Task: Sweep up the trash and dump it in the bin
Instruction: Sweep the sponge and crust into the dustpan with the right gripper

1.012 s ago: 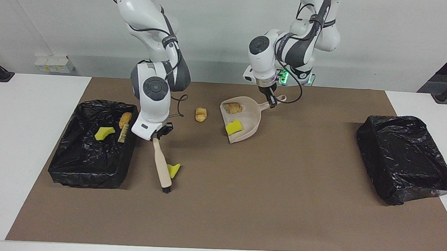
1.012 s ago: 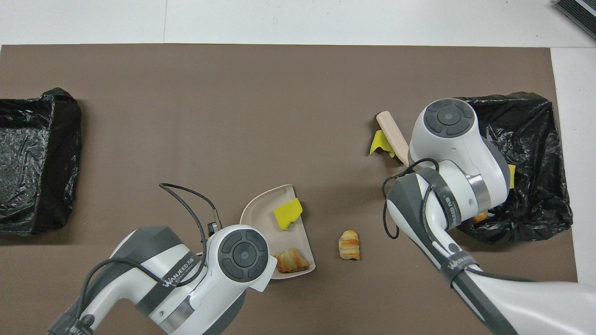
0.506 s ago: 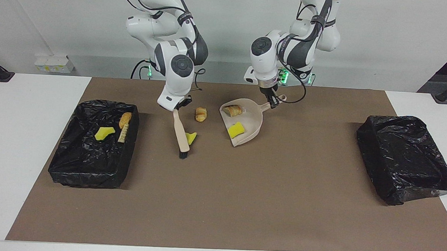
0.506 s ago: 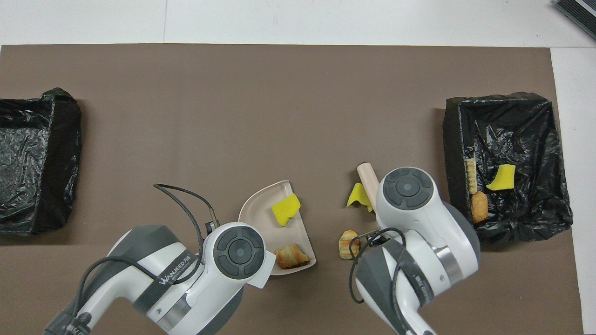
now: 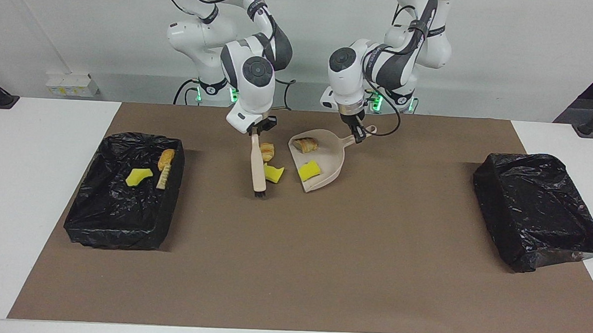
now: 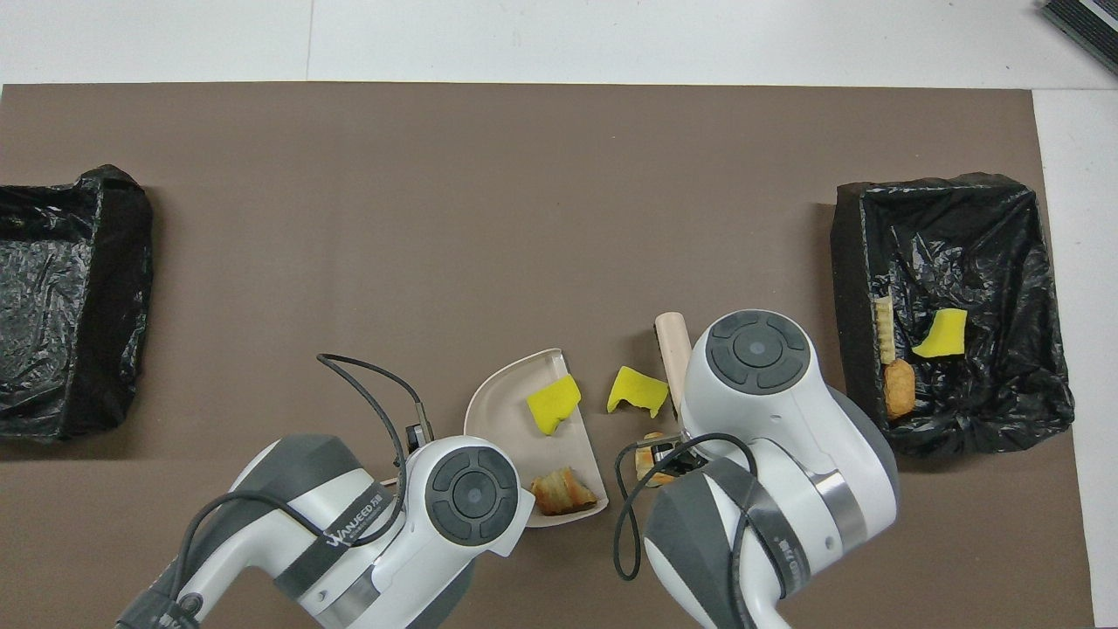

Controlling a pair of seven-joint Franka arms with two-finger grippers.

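Note:
My right gripper (image 5: 258, 128) is shut on the handle of the beige brush (image 5: 258, 167), whose black bristles rest on the mat. A yellow sponge scrap of trash (image 5: 273, 173) (image 6: 638, 390) lies against the brush, on its dustpan side. Close by lies a bread chunk (image 5: 266, 151), half hidden under the arm in the overhead view. My left gripper (image 5: 359, 134) is shut on the handle of the beige dustpan (image 5: 330, 160) (image 6: 500, 411), which carries a yellow sponge piece (image 5: 309, 170) and a bread chunk (image 5: 306, 145). The black-lined bin (image 5: 118, 234) at the right arm's end holds a sponge piece (image 5: 138, 176) and a bread chunk (image 5: 165, 159).
A second black-lined bin (image 5: 539, 217) (image 6: 70, 297) stands at the left arm's end of the table. A brown mat (image 5: 322, 267) covers the table between the bins. Both wrists hide the grippers in the overhead view.
The right arm has swept the brush from beside its bin toward the dustpan, pushing the loose yellow sponge scrap along. The left gripper and dustpan shifted only slightly.

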